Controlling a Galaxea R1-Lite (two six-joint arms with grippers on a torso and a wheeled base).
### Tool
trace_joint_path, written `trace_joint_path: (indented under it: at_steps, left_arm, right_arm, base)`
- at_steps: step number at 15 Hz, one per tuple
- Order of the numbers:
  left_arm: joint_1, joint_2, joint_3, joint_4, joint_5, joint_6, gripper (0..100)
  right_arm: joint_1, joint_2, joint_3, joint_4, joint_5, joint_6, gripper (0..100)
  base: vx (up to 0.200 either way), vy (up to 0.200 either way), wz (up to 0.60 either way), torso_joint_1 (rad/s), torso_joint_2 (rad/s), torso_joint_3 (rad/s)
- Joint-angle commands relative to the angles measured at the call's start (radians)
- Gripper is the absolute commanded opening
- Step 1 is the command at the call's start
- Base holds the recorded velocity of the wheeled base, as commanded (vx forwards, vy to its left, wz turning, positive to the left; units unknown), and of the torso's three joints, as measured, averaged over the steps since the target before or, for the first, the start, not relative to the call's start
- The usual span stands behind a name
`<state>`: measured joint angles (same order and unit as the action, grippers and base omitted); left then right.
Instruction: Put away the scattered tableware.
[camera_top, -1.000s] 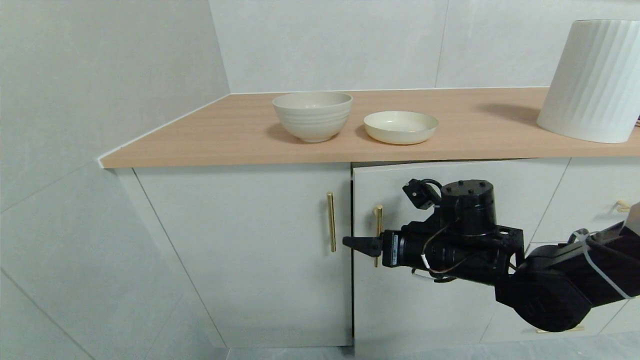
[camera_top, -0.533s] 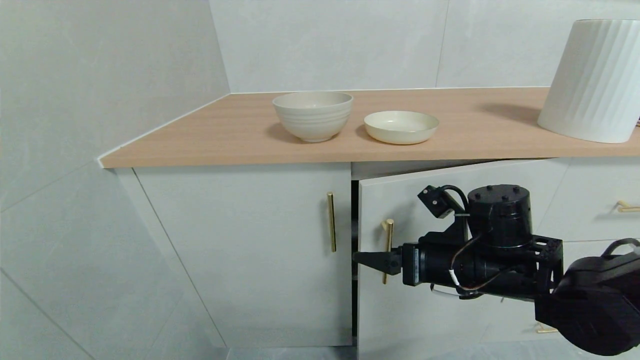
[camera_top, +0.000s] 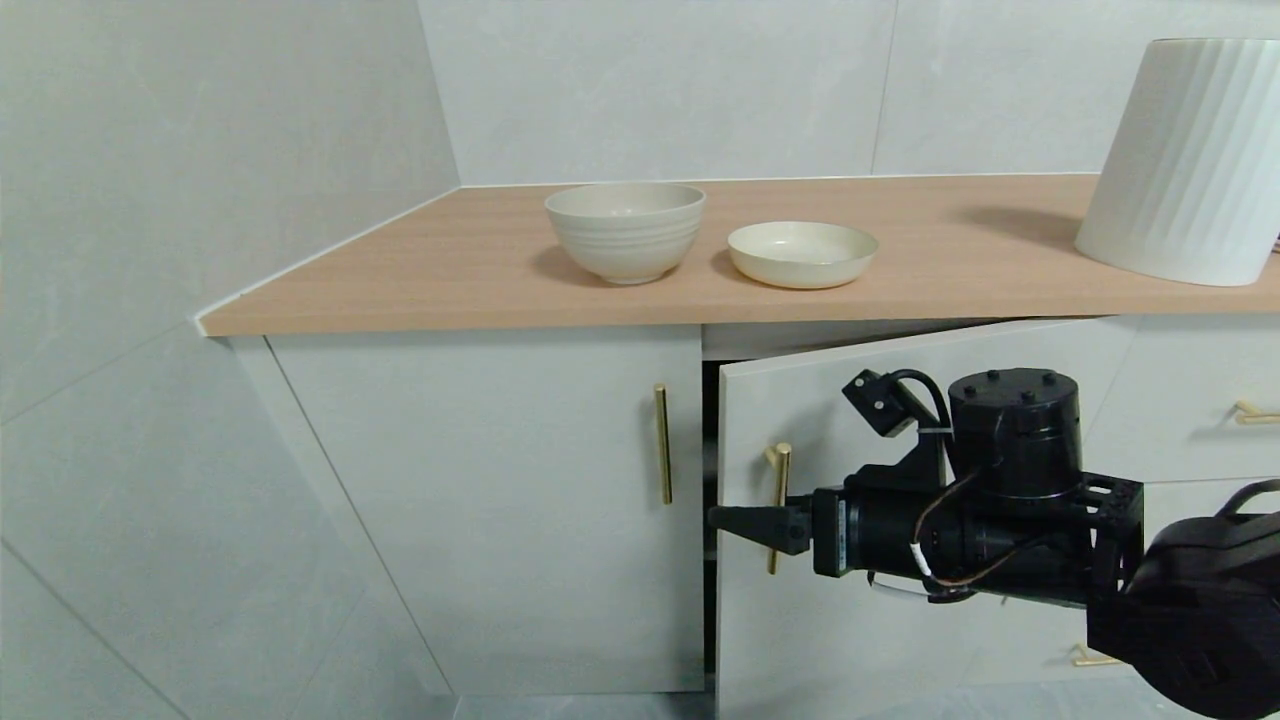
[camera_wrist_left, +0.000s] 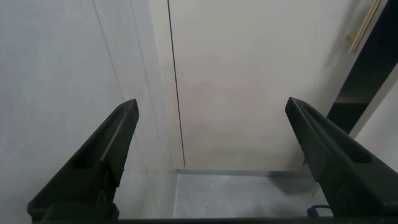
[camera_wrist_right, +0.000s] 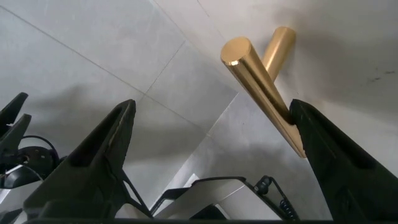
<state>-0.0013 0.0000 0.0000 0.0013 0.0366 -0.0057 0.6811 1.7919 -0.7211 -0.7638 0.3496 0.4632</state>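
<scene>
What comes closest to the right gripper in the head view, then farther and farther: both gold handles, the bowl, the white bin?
1. Open door's handle, right at the right gripper.
2. Shut door's handle, just to its left.
3. Bowl, up on the counter.
4. White bin, at the counter's far right.

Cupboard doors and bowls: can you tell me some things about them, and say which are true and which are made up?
1. The right door is open a crack. True.
2. The shallow dish sits beside the bowl. True.
3. The bowl is inside the cupboard. False: it stands on the countertop.
4. The right gripper holds the dish. False: it is at the right door's gold handle, fingers open.
5. Both doors are open. False: the left door is shut.
</scene>
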Motion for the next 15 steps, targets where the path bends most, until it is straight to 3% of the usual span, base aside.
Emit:
trace_joint_path:
  at_steps: [1, 15]
  left_arm:
    - [0.000, 0.002, 0.000, 0.000, 0.000, 0.000, 100]
    - [0.000, 0.002, 0.000, 0.000, -0.001, 0.006, 100]
  right_arm:
    - [0.014, 0.012, -0.001, 0.000, 0.002, 0.000, 100]
    - [0.026, -0.037, 0.037, -0.058, 0.000, 0.000, 100]
  base:
    - [0.000, 0.000, 0.00, 0.000, 0.00, 0.000]
    - [0.000, 0.000, 0.00, 0.000, 0.00, 0.000]
